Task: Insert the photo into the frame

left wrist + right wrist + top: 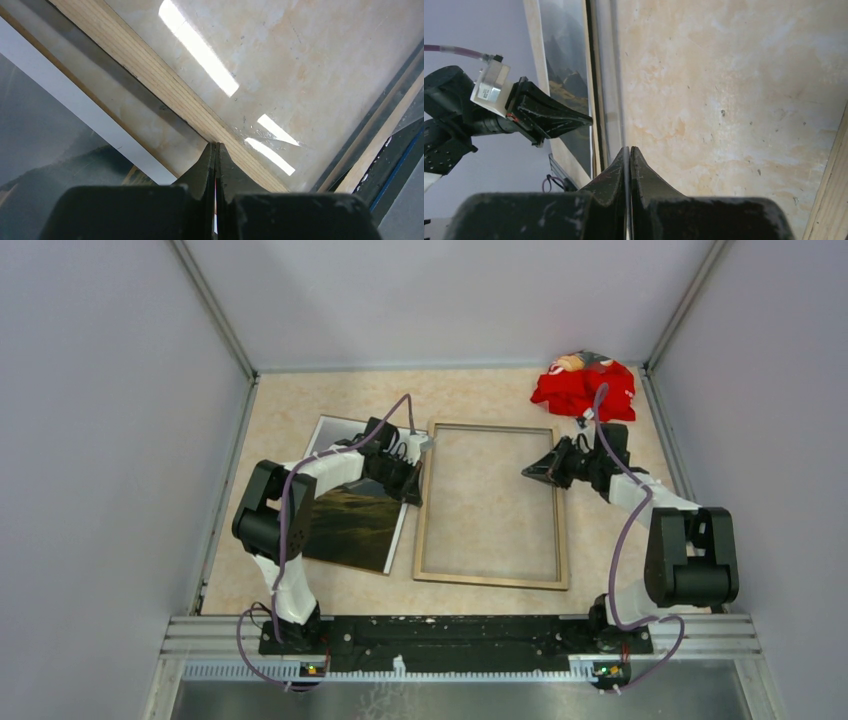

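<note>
The photo lies face up on the left, just beside the frame. My left gripper, fingers pressed together, sits at the frame's left wooden rail. The frame lies flat, tan side up. My right gripper, fingers pressed together, is near its right rail.

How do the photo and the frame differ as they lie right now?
The photo lies picture side up; the frame lies back up, tan wood showing. The photo is a solid print; the frame shows the table through its middle. The photo looks smaller than the frame. Both are rectangular and lie flat, side by side.
</note>
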{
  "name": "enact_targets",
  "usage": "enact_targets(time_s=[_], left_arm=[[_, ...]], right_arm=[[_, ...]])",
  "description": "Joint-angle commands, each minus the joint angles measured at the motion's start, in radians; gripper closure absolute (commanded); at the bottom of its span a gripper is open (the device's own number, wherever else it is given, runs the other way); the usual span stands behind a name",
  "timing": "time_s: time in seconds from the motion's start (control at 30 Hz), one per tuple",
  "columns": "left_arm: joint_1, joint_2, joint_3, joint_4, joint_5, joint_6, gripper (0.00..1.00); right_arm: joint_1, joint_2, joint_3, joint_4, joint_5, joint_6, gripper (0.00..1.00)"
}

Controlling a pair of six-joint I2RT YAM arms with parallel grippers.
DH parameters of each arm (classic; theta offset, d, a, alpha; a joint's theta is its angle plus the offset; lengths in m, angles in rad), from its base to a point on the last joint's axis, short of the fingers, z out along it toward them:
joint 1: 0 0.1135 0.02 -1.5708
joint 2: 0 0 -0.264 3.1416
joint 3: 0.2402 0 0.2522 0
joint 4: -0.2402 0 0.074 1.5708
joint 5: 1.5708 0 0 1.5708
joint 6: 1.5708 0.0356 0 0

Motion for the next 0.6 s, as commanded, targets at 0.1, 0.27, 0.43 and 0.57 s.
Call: enact_targets(time_s=[0.1,0.27,0.43,0.57], left_arm=[[-0.023,0.041,-0.004,-0.004,-0.044,0.019,1.0],[-0.025,0.04,-0.004,-0.004,-0.045,0.019,1.0],[-0.026,0.037,-0.006,-0.004,-0.046,0.019,1.0],[-0.026,0.037,-0.006,-0.005,-0.047,0.02,1.0]], right_arm=[[0.018,0.006,0.027,-0.05,-0.01,-0.04,1.0],[0.024,0.024,-0.003,0.049,-0.061,0.03,1.0],[0.041,0.037,-0.004,0.106,-0.077,0.072,1.0],[0.042,0.04,0.023,0.066,-0.06,0.053,1.0]])
